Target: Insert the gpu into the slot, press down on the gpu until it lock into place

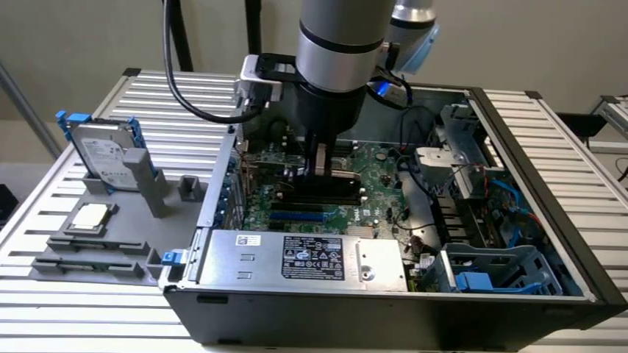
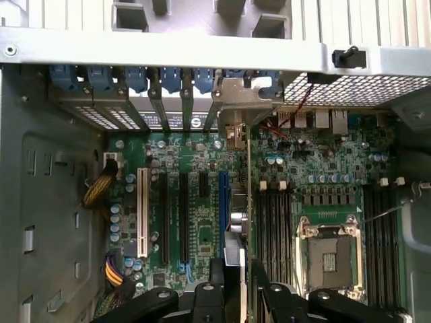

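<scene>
Two fingers, gpu pinched between them

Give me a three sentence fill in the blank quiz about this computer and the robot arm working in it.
1. The gripper reaches down into the open computer ____.
2. The long slot by the gpu is coloured ____.
3. The hard drive stands outside, on the exterior view's ____.
Missing words: case; blue; left.
</scene>
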`<state>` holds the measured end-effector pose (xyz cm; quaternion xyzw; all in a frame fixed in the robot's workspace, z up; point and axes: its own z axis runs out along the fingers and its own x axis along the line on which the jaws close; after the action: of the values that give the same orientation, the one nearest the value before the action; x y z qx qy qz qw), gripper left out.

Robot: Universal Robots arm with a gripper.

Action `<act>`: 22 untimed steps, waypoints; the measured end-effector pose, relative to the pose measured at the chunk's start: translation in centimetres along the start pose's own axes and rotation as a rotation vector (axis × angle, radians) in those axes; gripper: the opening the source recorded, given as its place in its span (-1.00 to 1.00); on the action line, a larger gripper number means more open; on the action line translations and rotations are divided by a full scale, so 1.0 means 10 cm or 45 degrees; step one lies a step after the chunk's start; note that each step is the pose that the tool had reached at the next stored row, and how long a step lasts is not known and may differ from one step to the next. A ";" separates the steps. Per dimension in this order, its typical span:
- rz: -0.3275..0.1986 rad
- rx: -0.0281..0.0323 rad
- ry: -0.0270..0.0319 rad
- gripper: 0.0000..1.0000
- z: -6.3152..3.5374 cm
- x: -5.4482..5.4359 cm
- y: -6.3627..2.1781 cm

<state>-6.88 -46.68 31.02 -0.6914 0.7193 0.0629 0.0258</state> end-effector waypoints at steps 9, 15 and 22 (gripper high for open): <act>-0.001 0.0000 0.0044 -0.47 0.165 0.02 0.039; -0.001 0.0006 0.0135 -0.47 0.273 0.03 0.036; 0.000 0.0017 0.0359 -0.47 0.385 0.02 0.031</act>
<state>-7.39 -46.34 27.20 -0.6921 0.7197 0.0526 0.0161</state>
